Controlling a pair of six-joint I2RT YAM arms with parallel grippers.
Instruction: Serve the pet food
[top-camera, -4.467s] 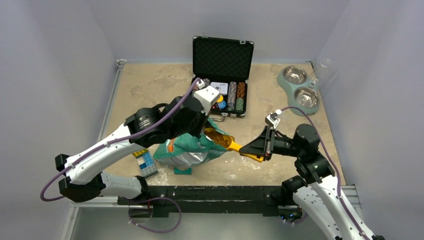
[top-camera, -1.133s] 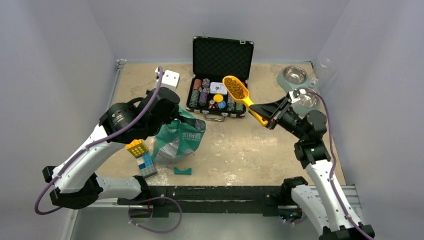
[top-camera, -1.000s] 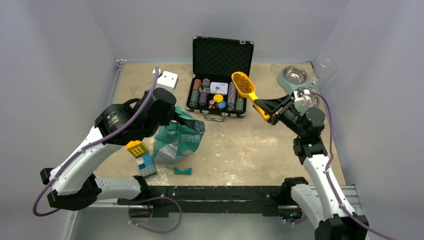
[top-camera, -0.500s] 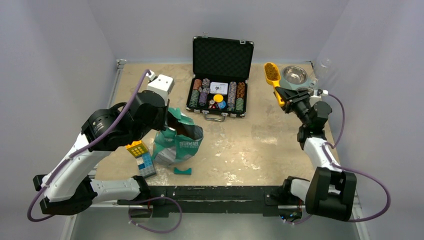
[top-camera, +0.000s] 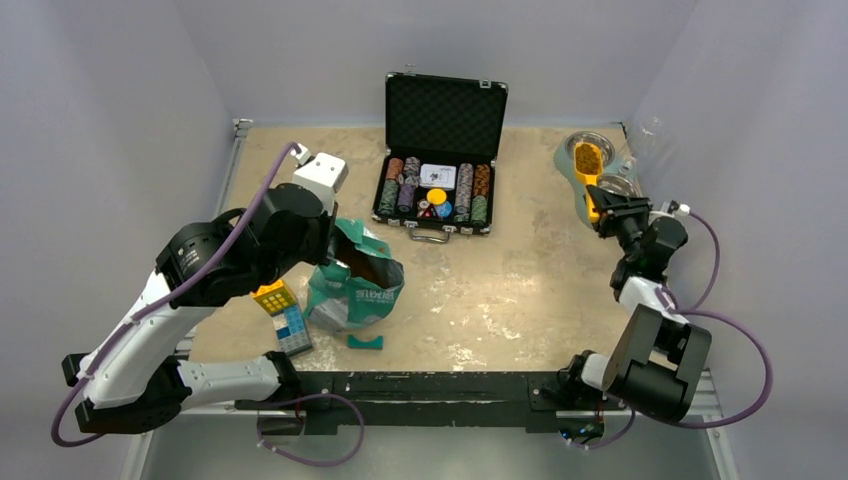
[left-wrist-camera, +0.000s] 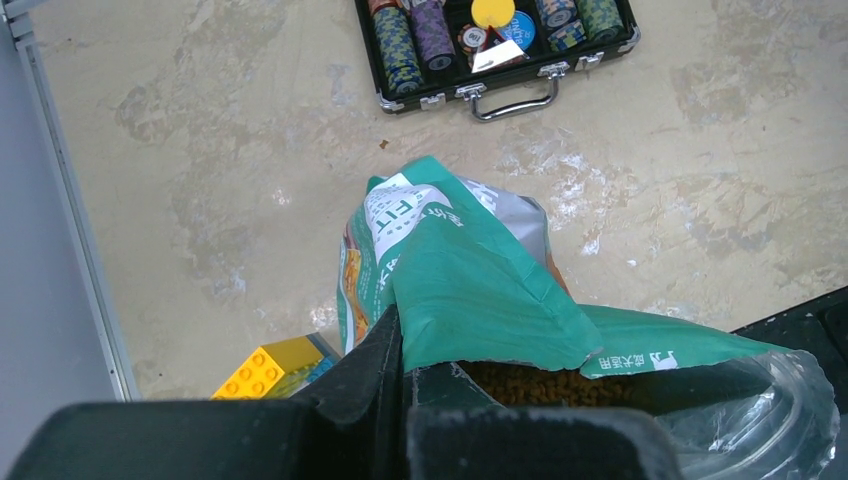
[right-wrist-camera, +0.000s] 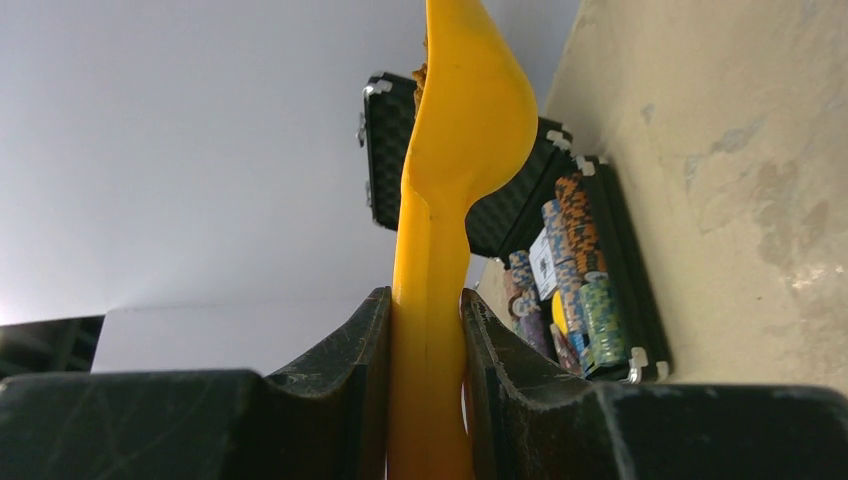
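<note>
R claw (right-wrist-camera: 425, 300) clamped on yellow scoop (top-camera: 590, 185) handle, holding pet food (top-camera: 588, 157) roughly level over the far-right steel bowl (top-camera: 572, 148), prob. ready to tip. L claw (left-wrist-camera: 400, 345) pinched together on bag (left-wrist-camera: 470, 290) rim, near-left of worktop (top-camera: 500, 290), propping the mouth open w/ more inside.

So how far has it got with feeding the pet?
Done: the yellow scoop is loaded with kibble and sits above the far steel bowl. In hand: the right pincer grips the scoop's handle, while the left pincer pinches the teal bag at its rim, holding it open. Left: tipping the kibble into the bowl; it looks unpoured.
</note>
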